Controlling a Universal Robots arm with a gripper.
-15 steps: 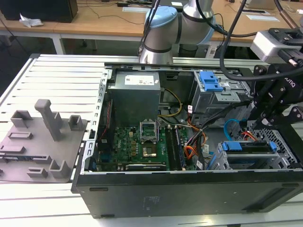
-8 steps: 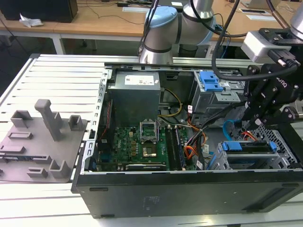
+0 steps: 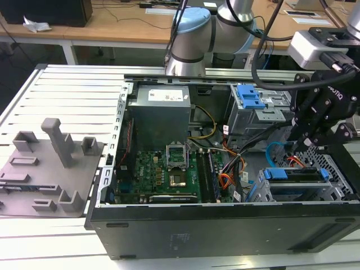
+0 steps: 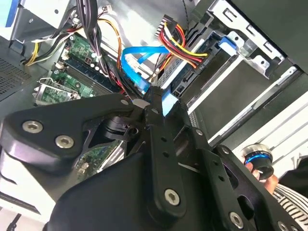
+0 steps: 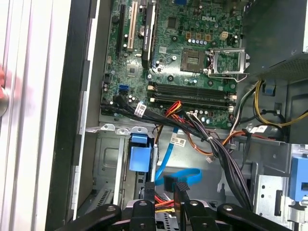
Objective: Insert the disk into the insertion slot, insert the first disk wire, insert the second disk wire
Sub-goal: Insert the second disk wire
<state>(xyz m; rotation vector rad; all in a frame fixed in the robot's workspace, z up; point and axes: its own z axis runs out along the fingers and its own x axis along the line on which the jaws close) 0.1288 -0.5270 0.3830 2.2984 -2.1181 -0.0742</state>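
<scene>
The disk (image 3: pixel 301 175), silver in a bright blue carrier (image 4: pixel 227 42), lies inside the insertion slot (image 3: pixel 336 179), a perforated metal cage at the case's corner on the exterior view's right. A red-yellow-orange wire bundle (image 4: pixel 177 39) ends in a dark plug at the disk's end. The second disk wire (image 5: pixel 185 174), thin and light blue, loops (image 4: pixel 139 60) just behind the disk. My gripper (image 3: pixel 301 147) hangs over that end of the disk. Its fingers (image 5: pixel 180 195) are part open around the light blue wire's dark plug (image 5: pixel 169 182), also seen between them in the second wrist view (image 4: pixel 153 102).
The open case holds the green motherboard (image 3: pixel 163 169), a grey power supply (image 3: pixel 160 109) and a blue-latched drive bay (image 3: pixel 250 98). Black cable bundles (image 5: pixel 211 144) cross beside the disk. A grey fixture plate (image 3: pixel 50 163) lies on the exterior view's left. A person's hand (image 4: pixel 269 180) is near the case.
</scene>
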